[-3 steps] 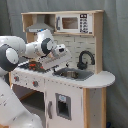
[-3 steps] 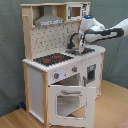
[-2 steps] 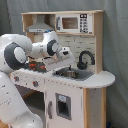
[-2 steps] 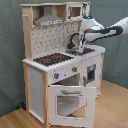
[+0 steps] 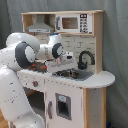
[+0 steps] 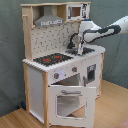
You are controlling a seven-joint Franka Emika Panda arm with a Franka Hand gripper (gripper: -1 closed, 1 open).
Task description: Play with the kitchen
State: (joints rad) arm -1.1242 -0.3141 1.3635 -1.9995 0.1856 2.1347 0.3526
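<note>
Grey backdrop; arm (image 6: 102, 31) shifted toward kitchen (image 6: 60, 75) sink (image 5: 74, 74); oven door (image 6: 68, 102) still open.

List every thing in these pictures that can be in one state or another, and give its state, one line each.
Oven door: open, swung sideways and outward.
Small cupboard door beside the oven: shut.
Stovetop: bare, nothing standing on it.
Faucet: upright, spout curved over the sink.
Gripper: down at the sink by the faucet; jaws open.
</note>
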